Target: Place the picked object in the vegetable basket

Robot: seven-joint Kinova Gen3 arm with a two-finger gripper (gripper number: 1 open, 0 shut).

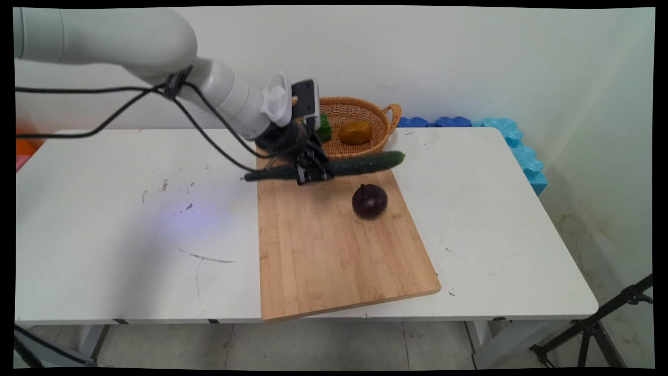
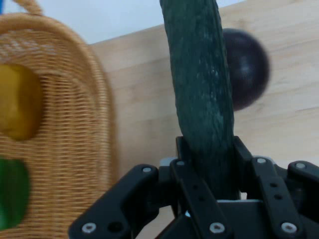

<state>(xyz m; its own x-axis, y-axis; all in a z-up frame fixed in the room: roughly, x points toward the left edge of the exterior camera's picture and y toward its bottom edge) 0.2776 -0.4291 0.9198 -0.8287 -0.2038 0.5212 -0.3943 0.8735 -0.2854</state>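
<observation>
A long dark green cucumber hangs level over the far end of the wooden cutting board, with my gripper shut on it near its middle. In the hand view the cucumber runs up from between my fingers. A dark purple round fruit rests on the board just in front of the cucumber's right half, seen also in the hand view as a dark ball. Behind the cucumber stands a wicker basket holding a yellow item and a green item.
The wicker basket fills the left of the hand view with the yellow item and the green item. Blue foam pieces line the far right table edge. Black cables hang from the arm.
</observation>
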